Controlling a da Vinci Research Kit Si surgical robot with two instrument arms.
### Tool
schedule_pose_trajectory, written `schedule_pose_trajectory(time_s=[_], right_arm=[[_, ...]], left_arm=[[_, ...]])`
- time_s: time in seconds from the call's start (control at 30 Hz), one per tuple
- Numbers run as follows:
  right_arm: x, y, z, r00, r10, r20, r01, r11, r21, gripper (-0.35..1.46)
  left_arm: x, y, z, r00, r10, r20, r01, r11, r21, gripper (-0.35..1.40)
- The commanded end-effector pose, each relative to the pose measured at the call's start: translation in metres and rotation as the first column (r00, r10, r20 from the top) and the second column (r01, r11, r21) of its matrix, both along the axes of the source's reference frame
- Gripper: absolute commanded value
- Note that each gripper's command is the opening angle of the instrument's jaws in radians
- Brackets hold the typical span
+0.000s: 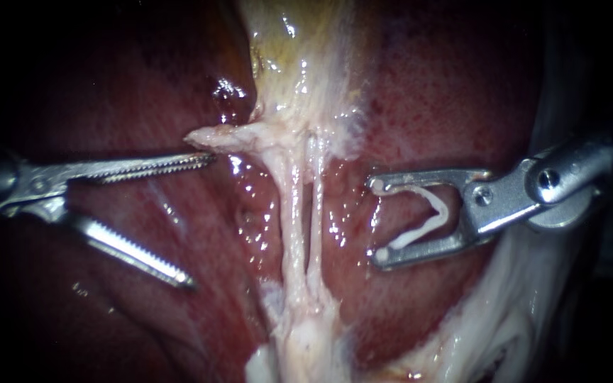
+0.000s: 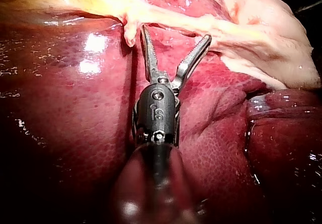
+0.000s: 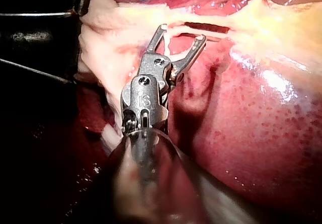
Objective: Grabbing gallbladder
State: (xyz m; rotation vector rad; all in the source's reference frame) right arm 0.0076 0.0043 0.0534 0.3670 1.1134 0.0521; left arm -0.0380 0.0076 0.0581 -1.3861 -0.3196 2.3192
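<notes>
The endoscope and the right wrist view both show the white clip (image 1: 431, 213) held in your right instrument's (image 1: 375, 220) jaws. Your left instrument's (image 1: 201, 220) jaws gape empty. The gallbladder (image 1: 299, 64), pale yellow and glistening, lies at 12 o'clock.

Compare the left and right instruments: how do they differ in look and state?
The left instrument has slim, toothed jaws, open and empty; the right instrument has broader, frame-like jaws holding a white clip. Left enters level; right slopes in from upper right. Both are metal and flank the tubes over the liver.
</notes>
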Motion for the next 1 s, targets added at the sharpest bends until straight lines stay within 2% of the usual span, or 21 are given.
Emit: schedule_pose_trajectory(time_s=[0.03,0.13,0.2,0.3,0.37,0.47,0.63,0.77,0.83,0.9,1.0], right_arm=[[0.0,0.0,0.0,1.0,0.0,0.0,0.0,1.0,0.0,0.5],[0.0,0.0,0.0,1.0,0.0,0.0,0.0,1.0,0.0,0.5],[-0.0001,0.0,0.0,1.0,0.0,0.0,0.0,1.0,0.0,0.5],[-0.0001,0.0,0.0,1.0,0.0,0.0,0.0,1.0,0.0,0.5],[-0.0001,0.0,0.0,1.0,0.0,0.0,0.0,1.0,0.0,0.5],[0.0,0.0,0.0,1.0,0.0,0.0,0.0,1.0,0.0,0.5],[0.0,-0.0001,0.0,1.0,0.0,0.0,0.0,1.0,0.0,0.5],[0.0,-0.0001,0.0,1.0,-0.001,0.0,0.001,1.0,0.0,0.5],[-0.0001,-0.0001,0.0,1.0,-0.001,0.0,0.001,1.0,0.0,0.5],[-0.0001,-0.0001,0.0,1.0,-0.001,0.0,0.001,1.0,0.0,0.5],[-0.0001,-0.0001,0.0,1.0,-0.001,0.0,0.001,1.0,0.0,0.5]], left_arm=[[0.0,0.0001,-0.0001,1.0,-0.002,-0.002,0.002,1.0,0.0,1.28],[0.0002,0.0009,-0.0007,0.9999,-0.013,0.007,0.013,1.0,0.004,1.28],[0.0005,0.002,-0.0014,0.9997,-0.023,0.013,0.023,1.0,-0.003,1.28],[0.0009,0.0039,-0.002,0.9992,-0.041,0.001,0.041,0.999,-0.026,1.28],[0.0011,0.005,-0.0017,0.9985,-0.053,-0.008,0.053,0.998,-0.028,1.24],[0.0013,0.0058,-0.0002,0.9972,-0.072,-0.02,0.072,0.997,-0.031,1.18],[0.0009,0.0064,0.0029,0.9942,-0.1,-0.039,0.099,0.994,-0.041,1.03],[0.0003,0.0065,0.0045,0.9917,-0.119,-0.051,0.116,0.992,-0.049,0.87],[0.0003,0.0064,0.0048,0.9909,-0.123,-0.054,0.121,0.991,-0.05,0.71],[0.0003,0.0063,0.0047,0.9899,-0.129,-0.057,0.127,0.991,-0.049,0.42],[0.0,0.0061,0.0043,0.9869,-0.149,-0.062,0.147,0.989,-0.035,0.24]])
